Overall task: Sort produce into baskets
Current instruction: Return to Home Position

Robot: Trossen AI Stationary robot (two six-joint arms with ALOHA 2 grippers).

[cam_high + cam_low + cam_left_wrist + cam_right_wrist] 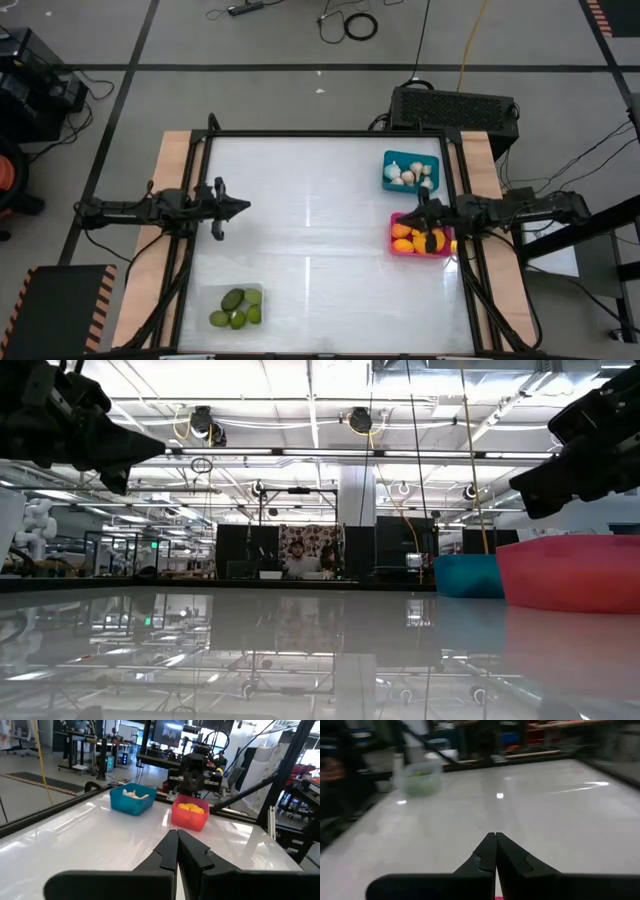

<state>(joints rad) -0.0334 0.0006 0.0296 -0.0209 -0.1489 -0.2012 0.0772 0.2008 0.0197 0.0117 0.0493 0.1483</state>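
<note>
**Location.** All the produce in view lies inside bins; no loose piece shows on the table [320, 230].
- The garlic bulbs [405, 176] sit in the teal bin [412, 154], far right.
- The orange fruits [403, 243] sit in the pink bin [418, 254], just beside it on the near side.
- The limes [234, 299] sit in the clear bin [213, 293], near left and well apart from the other two.

**Handling, as judged.**
- Garlic is light, with dry papery skin that can flake. It is best taken across the widest part of the bulb with modest pressure.
- Limes are firm, smooth and waxy, and likely to roll or slip. They are best taken across the middle.
- The orange fruits appear firm but slightly yielding, so the same hold with no hard squeeze suits them.

**Count.**
- Three bins and two arms.
- Limes: five, as far as the high view separates them.
- Garlic: about five or six, too closely heaped to count exactly.
- Orange fruits: at least four visible, with part of the bin hidden under the right arm.

**Grippers.**
- The left gripper [176, 837] is clenched and empty. It hangs above the left middle of the table, well apart from every bin.
- The right gripper [495, 837] is likewise clenched on nothing and is raised over the pink bin.

**Progress, as judged.** Sorting looks complete.
</note>
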